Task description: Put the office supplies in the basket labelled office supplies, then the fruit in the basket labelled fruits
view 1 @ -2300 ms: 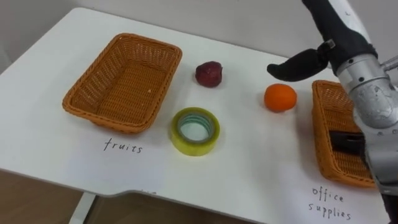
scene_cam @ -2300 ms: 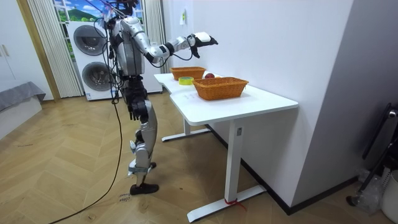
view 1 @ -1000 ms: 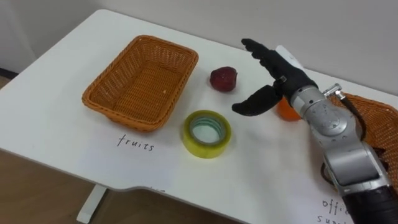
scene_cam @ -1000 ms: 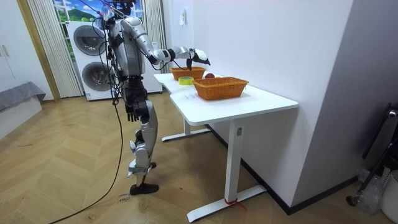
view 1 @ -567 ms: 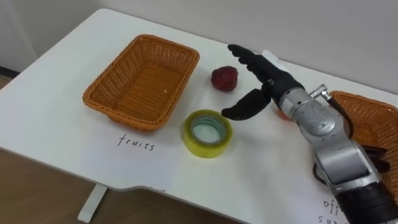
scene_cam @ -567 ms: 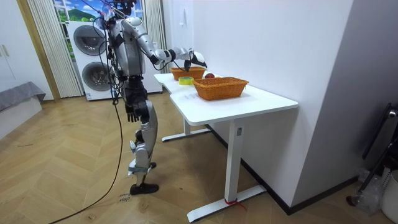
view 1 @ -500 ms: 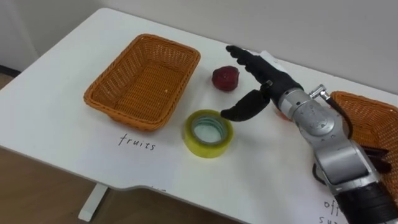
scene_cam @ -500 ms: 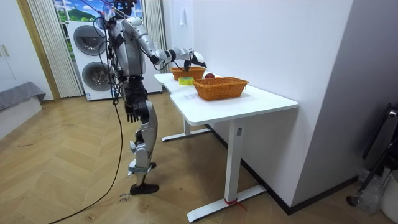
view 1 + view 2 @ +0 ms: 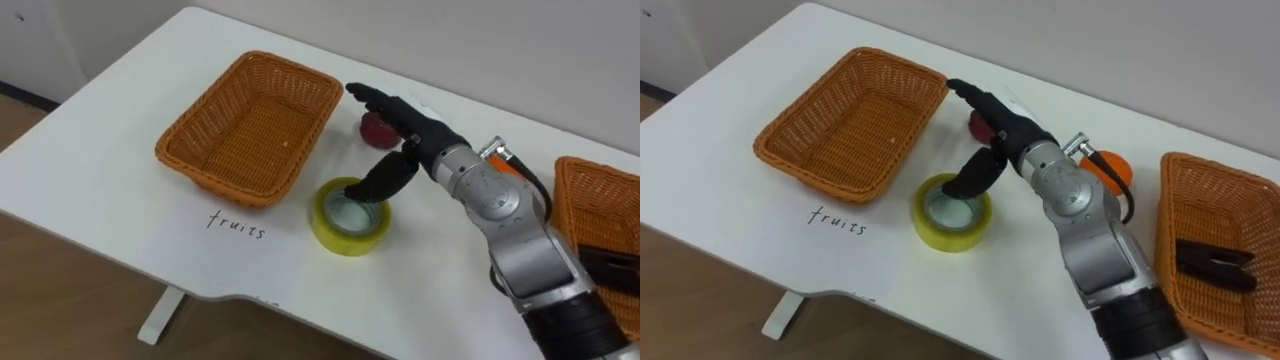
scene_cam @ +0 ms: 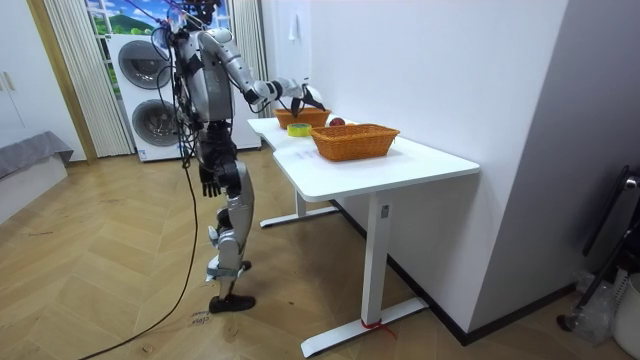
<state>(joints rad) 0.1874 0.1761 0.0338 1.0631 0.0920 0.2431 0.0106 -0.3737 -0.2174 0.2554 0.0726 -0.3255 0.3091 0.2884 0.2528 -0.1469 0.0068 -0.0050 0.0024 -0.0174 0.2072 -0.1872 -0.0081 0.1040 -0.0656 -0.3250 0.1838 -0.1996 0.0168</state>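
Tape roll [image 9: 345,238]: light, stiff and smooth, we judge. Our right robot hand [image 9: 420,146] is open, thumb above the core; we would pinch the wall.

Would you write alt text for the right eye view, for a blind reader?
The robot's open right hand reaches over a yellow tape roll on a white table, thumb at its hole. An empty wicker basket sits left, a dark red fruit and an orange lie behind the arm, and a second basket holding a dark object sits right.
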